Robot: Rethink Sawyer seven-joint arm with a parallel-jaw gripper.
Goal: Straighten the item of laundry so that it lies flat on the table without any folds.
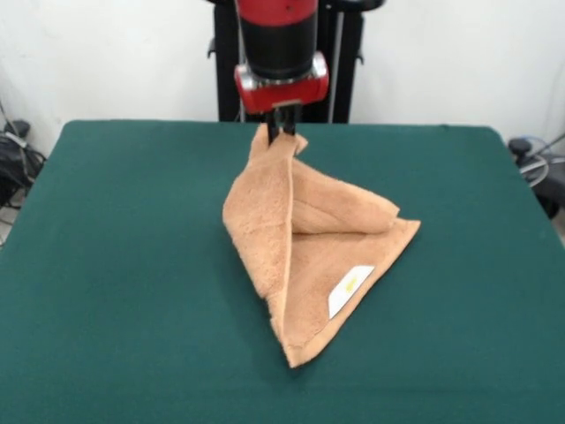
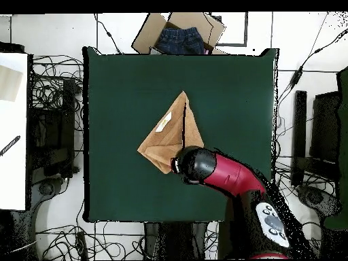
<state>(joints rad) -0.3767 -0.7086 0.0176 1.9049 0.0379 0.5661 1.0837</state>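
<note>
In the front view the nearest thing is the pointed lower corner of the tan terry towel point(image 1: 305, 256), resting on the dark green table point(image 1: 115, 291) a little right of centre and well clear of every table edge. Just above that corner a small white label point(image 1: 350, 290) lies on the flat lower layer, close to its right-hand border. From there the cloth rises toward the far side: a long raised fold runs up the left side like a ridge, and a second flap is doubled over on the right, so the towel forms a tented, roughly triangular heap and not a flat sheet. At its far top corner the fabric is bunched and lifted off the felt, pinched between the closed dark fingers of the gripper point(image 1: 282, 130), which hangs below the red and black arm point(image 1: 281, 44). From overhead the towel point(image 2: 170, 132) sits near the table's point(image 2: 115, 102) middle, its label point(image 2: 163, 124) facing up, with the arm point(image 2: 224, 173) covering the held corner. Beyond the far edge lies an open cardboard box point(image 2: 180, 34) holding blue denim.
</note>
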